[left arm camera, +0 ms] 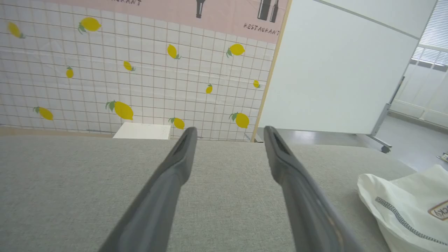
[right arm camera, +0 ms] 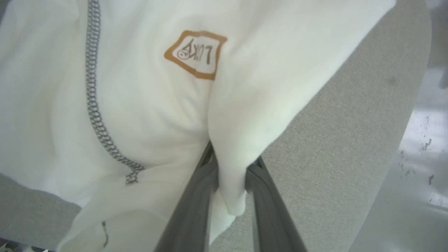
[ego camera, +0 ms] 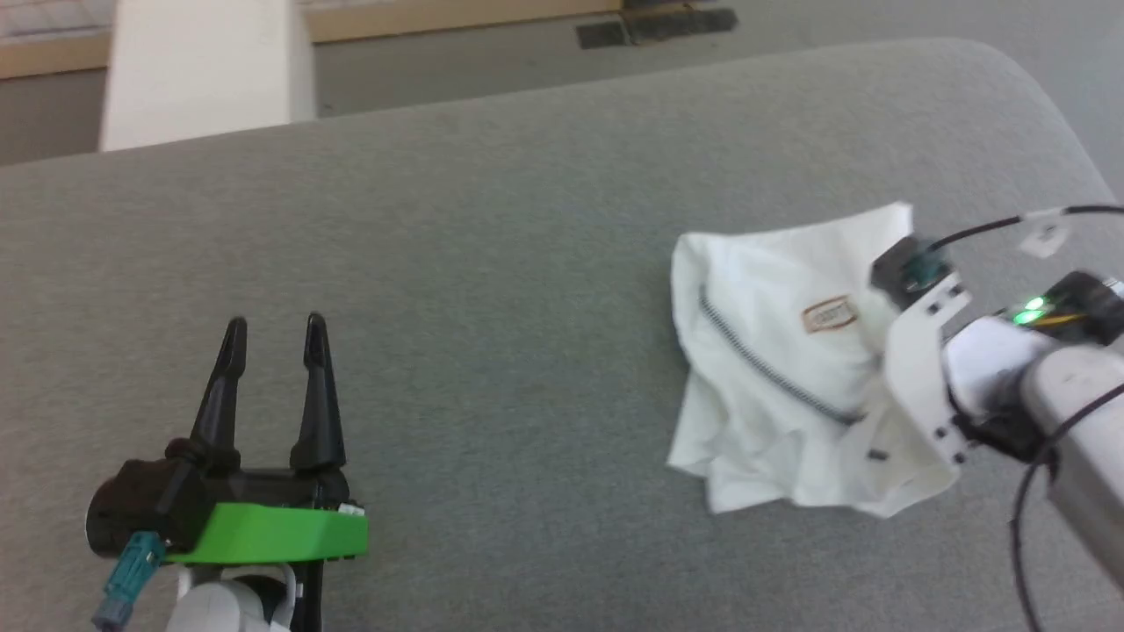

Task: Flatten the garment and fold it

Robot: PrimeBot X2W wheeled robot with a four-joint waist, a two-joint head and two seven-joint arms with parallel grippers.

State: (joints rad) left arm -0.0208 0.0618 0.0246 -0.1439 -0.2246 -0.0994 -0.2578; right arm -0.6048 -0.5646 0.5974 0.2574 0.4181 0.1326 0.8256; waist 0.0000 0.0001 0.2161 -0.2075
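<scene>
The garment (ego camera: pixel 773 290) lies crumpled in a heap on the right side of the grey fabric surface (ego camera: pixel 492 263). It is white, with a dark zigzag seam (ego camera: pixel 764 369) and a brown-edged label (right arm camera: pixel 196 53). My right gripper (right arm camera: pixel 232 162) is shut on a raised fold of the garment (right arm camera: pixel 147 87); in the head view its wrist bracket (ego camera: pixel 922 369) covers the fingers. My left gripper (ego camera: pixel 275 323) is raised at the lower left, open and holding nothing, far from the cloth. In the left wrist view the left gripper (left arm camera: pixel 230 131) points across the bare surface, with the garment (left arm camera: pixel 409 206) off to its right.
A white box (ego camera: pixel 198 66) stands beyond the surface's far left edge. The rounded right edge of the surface (ego camera: pixel 1067 132) runs close behind the garment. A white panel on a wheeled stand (left arm camera: pixel 336 70) and a lemon-patterned wall (left arm camera: pixel 140 77) lie beyond the far side.
</scene>
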